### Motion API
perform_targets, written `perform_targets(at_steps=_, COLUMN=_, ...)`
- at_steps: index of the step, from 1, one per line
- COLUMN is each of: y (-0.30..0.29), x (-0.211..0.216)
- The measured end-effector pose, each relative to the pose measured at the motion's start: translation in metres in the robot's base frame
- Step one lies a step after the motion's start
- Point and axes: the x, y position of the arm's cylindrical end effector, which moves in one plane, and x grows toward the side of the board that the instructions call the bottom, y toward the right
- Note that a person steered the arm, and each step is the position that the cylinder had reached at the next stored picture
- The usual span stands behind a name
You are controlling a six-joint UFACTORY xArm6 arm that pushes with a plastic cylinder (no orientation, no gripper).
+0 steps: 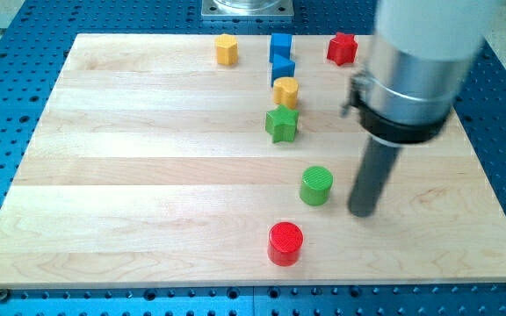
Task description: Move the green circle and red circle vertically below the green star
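The green circle, a short green cylinder block [316,185], sits a little right of the middle of the pale wooden worktop [130,175], toward the bottom edge, and the red circle, a short red cylinder block [285,243], lies below and slightly left of it, close to the bottom edge. The green star-shaped block [282,124] stands above both, nearer the top edge, under a yellow heart-shaped block [285,91]. We have no fingers to spread or press: our arm ends in a dark rod, and my tip [362,211] rests just beside the green circle, on its right. The green circle looks slightly right of the star's column, so we judge a short, gentle nudge leftward suits best, struck through its centre so it does not spin off. The red circle already looks nearly aligned; we should avoid clipping it.
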Motion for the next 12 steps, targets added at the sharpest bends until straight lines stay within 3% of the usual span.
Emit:
perform_targets(at_steps=2, y=-0.085, x=-0.046)
perform_targets(at_steps=3, y=-0.075, x=-0.013)
perform_targets(at_steps=4, y=-0.058, x=0.054)
perform_targets(at_steps=5, y=-0.036, x=0.071)
perform_targets(at_steps=6, y=-0.097, x=0.072)
perform_targets(at_steps=8, y=-0.088, x=0.032)
perform_targets(at_steps=9, y=-0.127, x=0.07)
perform_targets(at_steps=10, y=-0.162, x=0.032)
perform_targets(at_steps=11, y=-0.122, x=0.018)
perform_targets(at_steps=12, y=-0.146, x=0.01)
